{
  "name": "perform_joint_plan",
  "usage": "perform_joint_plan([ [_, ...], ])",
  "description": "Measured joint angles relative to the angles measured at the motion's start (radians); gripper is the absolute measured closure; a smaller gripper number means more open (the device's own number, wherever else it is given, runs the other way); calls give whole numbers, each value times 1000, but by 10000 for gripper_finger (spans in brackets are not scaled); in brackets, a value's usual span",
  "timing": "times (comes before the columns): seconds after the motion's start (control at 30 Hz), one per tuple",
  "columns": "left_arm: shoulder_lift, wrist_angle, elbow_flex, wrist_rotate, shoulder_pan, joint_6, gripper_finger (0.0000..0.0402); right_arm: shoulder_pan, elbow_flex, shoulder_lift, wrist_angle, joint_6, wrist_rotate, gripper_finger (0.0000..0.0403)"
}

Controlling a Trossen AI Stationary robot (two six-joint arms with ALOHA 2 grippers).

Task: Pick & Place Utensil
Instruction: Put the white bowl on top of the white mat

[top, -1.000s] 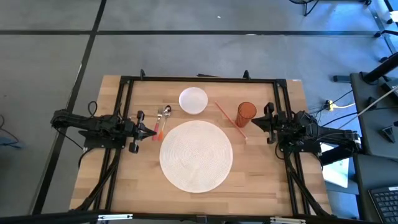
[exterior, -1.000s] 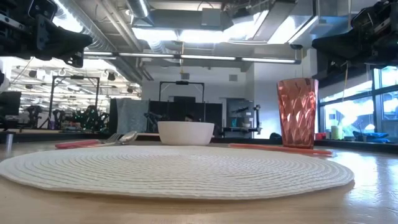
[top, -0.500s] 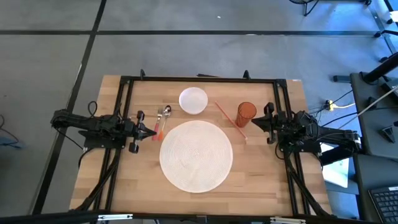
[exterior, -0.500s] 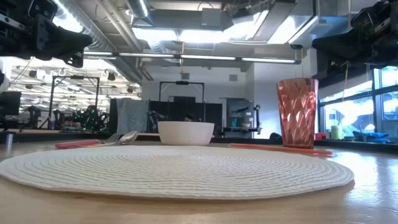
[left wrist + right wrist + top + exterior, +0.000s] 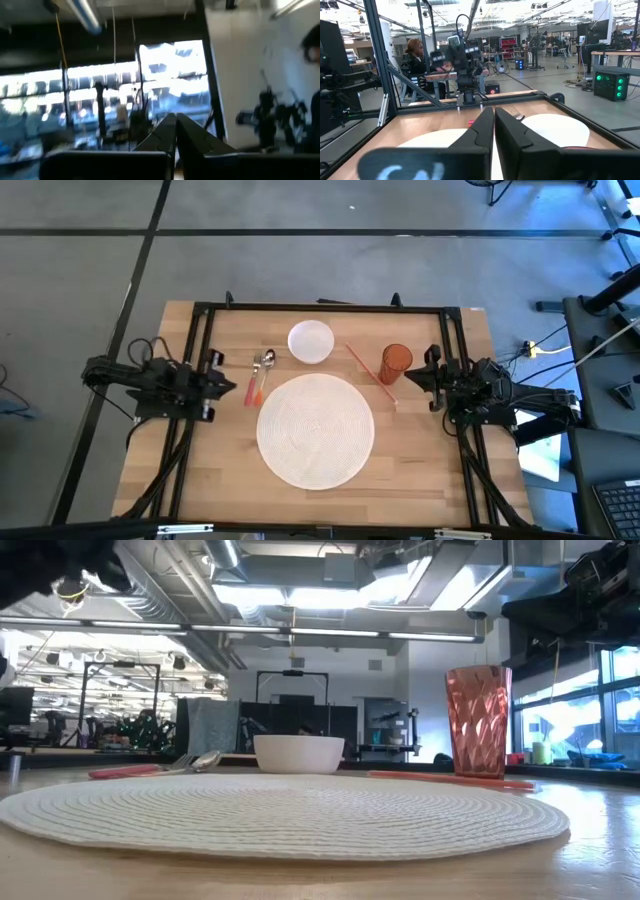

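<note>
Two metal utensils (image 5: 263,363) with orange handles (image 5: 254,388) lie flat on the wood left of the white bowl (image 5: 311,341), just beyond the round white placemat (image 5: 315,430); the low view shows a spoon bowl (image 5: 206,760) and a handle (image 5: 120,771). My left gripper (image 5: 232,387) hovers left of the handles, shut (image 5: 175,122), tipped up and looking into the room. My right gripper (image 5: 408,378) waits at the table's right side, shut (image 5: 493,115), beside the orange cup (image 5: 396,362).
A thin orange stick (image 5: 370,372) lies between bowl and cup. The cup (image 5: 478,720) stands upright at the placemat's far right. A black frame (image 5: 320,308) rings the table. Bare wood lies near the placemat's left and right. A person (image 5: 415,50) sits beyond the table.
My left gripper has drawn back toward the table's left edge, away from the orange handles, and has risen and tipped upward, leaving most of the low view's top left corner. The utensils lie as before.
</note>
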Motion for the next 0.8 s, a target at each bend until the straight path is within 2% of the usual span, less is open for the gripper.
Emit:
perform_joint_plan([
  [0.13,0,47,0,35,0,-9,395,0,0,0,0,0,0,386],
  [0.2,0,47,0,-13,0,-26,395,0,0,0,0,0,0,386],
  [0.27,4,45,0,-160,0,-100,396,0,0,0,0,0,0,386],
  [0.37,46,23,2,-475,1,-146,399,0,0,0,0,0,0,386],
  [0.43,95,-12,19,-588,1,-164,400,0,0,0,0,0,0,386],
  [0.5,161,-22,52,-610,7,-188,400,0,0,0,0,0,0,386],
  [0.63,329,-84,164,-585,42,-247,396,0,0,0,0,-1,0,386],
  [0.8,591,-278,396,-575,136,-310,400,0,0,0,0,-72,0,386],
])
